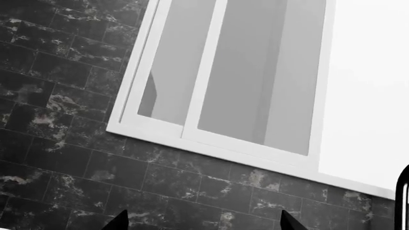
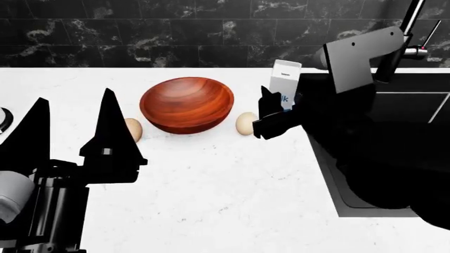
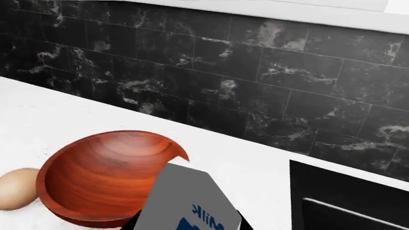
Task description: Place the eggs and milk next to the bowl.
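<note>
The bowl (image 2: 186, 104) is glossy reddish wood with ringed grain, round and shallow, nothing in it, on a speckled white counter (image 2: 211, 190). A smooth tan egg (image 2: 133, 129) sits at its left, another egg (image 2: 245, 123) at its right. The right gripper (image 2: 275, 113) is clamped on the white milk carton (image 2: 285, 79), held upright just right of that egg. The left gripper (image 2: 74, 132) has its jaws apart, holding nothing.
</note>
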`<state>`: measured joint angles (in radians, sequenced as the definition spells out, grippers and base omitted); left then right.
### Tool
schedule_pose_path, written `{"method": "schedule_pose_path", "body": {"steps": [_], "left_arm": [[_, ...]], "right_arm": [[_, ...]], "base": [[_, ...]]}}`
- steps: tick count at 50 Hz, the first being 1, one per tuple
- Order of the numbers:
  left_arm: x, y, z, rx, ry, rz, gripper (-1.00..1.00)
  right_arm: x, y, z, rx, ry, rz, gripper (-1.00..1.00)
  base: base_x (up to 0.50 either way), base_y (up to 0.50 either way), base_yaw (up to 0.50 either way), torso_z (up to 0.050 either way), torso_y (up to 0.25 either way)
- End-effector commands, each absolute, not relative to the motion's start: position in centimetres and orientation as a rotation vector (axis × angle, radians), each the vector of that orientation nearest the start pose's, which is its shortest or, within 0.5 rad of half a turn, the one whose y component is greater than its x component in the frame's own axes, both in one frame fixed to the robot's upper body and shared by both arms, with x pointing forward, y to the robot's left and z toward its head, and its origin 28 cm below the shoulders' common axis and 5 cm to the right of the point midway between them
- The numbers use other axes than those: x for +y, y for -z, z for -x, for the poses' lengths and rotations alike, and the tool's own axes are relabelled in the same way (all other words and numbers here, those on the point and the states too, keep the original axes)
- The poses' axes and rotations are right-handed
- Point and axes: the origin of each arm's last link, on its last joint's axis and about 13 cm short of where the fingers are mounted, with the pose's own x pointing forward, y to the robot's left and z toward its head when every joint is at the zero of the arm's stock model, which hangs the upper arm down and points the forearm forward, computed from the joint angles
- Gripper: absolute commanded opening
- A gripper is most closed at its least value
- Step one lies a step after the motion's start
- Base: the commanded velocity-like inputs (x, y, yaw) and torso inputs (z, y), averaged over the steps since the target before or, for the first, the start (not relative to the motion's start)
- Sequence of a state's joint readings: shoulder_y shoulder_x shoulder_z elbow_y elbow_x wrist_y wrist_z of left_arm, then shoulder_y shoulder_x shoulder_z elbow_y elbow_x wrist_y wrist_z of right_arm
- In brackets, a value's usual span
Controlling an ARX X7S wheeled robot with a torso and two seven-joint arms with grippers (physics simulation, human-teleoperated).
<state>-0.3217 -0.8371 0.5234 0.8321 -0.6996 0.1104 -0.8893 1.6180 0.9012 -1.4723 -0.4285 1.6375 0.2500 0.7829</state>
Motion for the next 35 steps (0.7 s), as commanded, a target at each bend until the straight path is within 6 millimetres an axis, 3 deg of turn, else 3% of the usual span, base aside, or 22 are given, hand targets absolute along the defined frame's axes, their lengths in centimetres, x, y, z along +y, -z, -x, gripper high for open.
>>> {"method": "schedule_pose_path", "body": {"steps": [1, 16, 35], "left_arm": [[21.3, -20.3, -16.9, -0.56, 0.076, 0.26, 1.0], [21.3, -20.2, -17.0, -0.557, 0.075, 0.259, 1.0], [21.3, -20.1, -17.1, -0.553, 0.076, 0.257, 1.0]], "right_arm": [[-10.1, -29.1, -24.7, -0.004, -0.344, 0.154, -1.0], [-10.0, -28.9, -24.5, 0.004, -0.405, 0.137, -1.0], [-8.6, -27.4, -27.0, 0.072, -0.501, 0.115, -1.0]], "base": [[0.0, 0.0, 0.0, 0.0, 0.0], [0.0, 0.0, 0.0, 0.0, 0.001], [0.0, 0.0, 0.0, 0.001, 0.002]]}}
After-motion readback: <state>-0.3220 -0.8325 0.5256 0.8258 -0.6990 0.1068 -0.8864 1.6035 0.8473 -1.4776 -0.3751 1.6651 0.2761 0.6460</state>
